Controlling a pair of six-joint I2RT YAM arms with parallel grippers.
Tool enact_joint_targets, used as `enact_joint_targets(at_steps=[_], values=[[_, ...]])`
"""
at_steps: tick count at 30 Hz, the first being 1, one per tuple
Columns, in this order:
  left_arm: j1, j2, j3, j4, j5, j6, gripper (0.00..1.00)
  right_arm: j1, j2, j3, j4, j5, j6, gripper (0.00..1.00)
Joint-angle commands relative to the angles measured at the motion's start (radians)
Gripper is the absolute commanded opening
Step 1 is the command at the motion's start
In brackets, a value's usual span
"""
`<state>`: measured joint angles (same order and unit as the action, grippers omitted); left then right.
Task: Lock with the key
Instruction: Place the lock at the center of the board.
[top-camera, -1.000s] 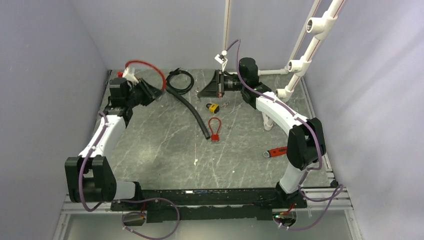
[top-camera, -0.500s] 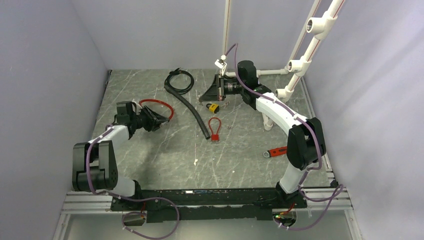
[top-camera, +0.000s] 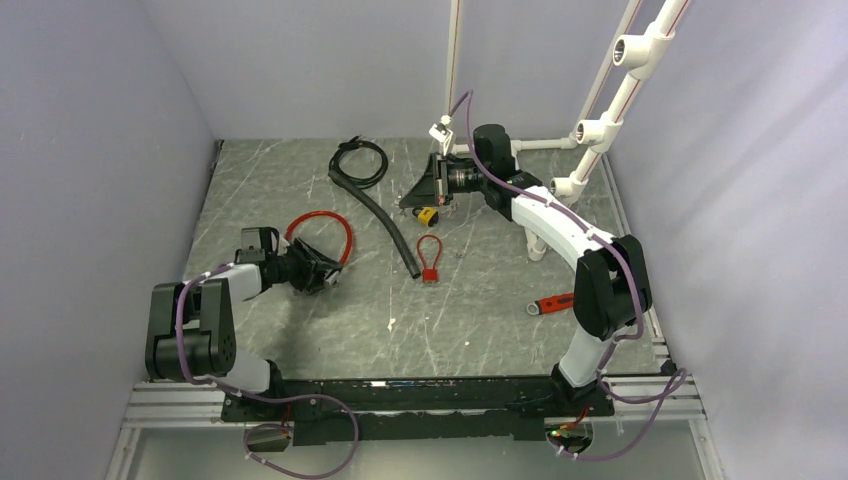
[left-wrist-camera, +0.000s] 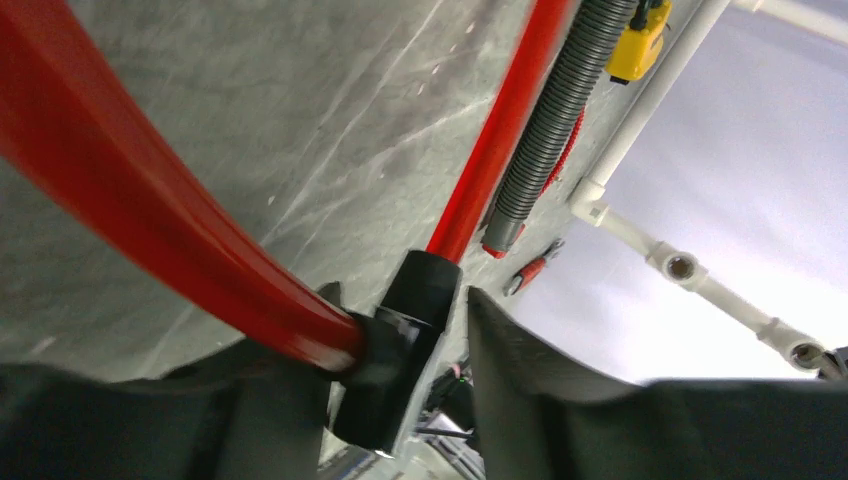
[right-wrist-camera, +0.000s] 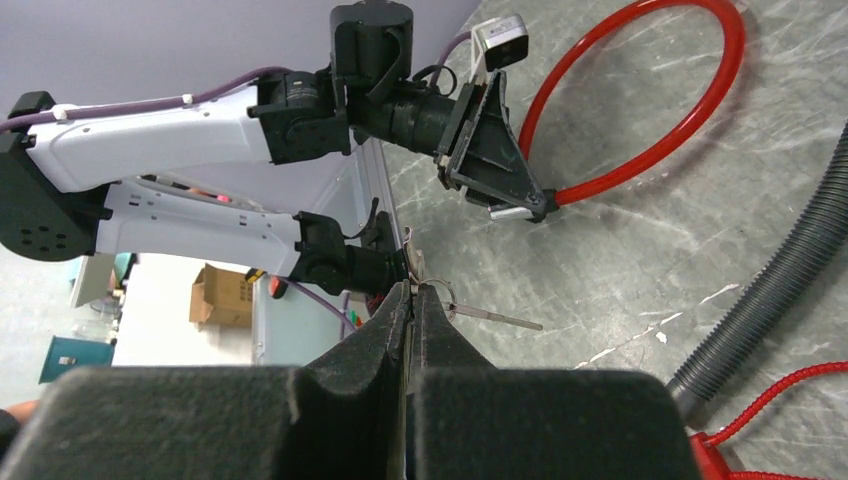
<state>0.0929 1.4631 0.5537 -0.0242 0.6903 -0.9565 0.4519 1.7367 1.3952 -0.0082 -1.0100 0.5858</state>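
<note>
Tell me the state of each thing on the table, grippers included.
Red cable lock with black head: closed loop, being released.
Left gripper: opening around the lock's head.
Right gripper: shut on the key ring.
Small silver key: held, not inserted.
Yellow padlock: lying on table.

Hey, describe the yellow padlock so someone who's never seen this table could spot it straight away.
On the grey marbled table, look toward the far middle, just below the right gripper. The padlock lies there, right of the black corrugated hose and beyond the small red cable loop. It is the only yellow thing there.
</note>
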Motion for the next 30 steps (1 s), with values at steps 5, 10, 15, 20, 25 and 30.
enact_joint_targets(at_steps=[5, 10, 15, 20, 25, 30], values=[[0.002, -0.079, 0.081, -0.243, -0.033, 0.077, 0.85, -0.006, -0.042, 0.008, 0.013, -0.002, -0.023, 0.00], [0.004, -0.098, 0.275, -0.542, -0.032, 0.347, 0.91, -0.006, -0.051, 0.013, -0.021, -0.005, -0.041, 0.00], [0.003, -0.013, 0.534, -0.909, 0.033, 0.790, 0.99, -0.013, -0.075, -0.003, -0.039, -0.003, -0.054, 0.00], [-0.005, 0.156, 0.753, -1.149, 0.062, 1.262, 0.94, -0.023, -0.097, -0.017, -0.048, 0.000, -0.060, 0.00], [-0.035, 0.257, 0.878, -1.031, -0.064, 1.710, 0.69, -0.036, -0.123, -0.011, -0.097, 0.014, -0.101, 0.00], [-0.116, 0.282, 0.766, -0.891, -0.196, 2.047, 0.51, -0.058, -0.168, -0.007, -0.151, 0.025, -0.143, 0.00]])
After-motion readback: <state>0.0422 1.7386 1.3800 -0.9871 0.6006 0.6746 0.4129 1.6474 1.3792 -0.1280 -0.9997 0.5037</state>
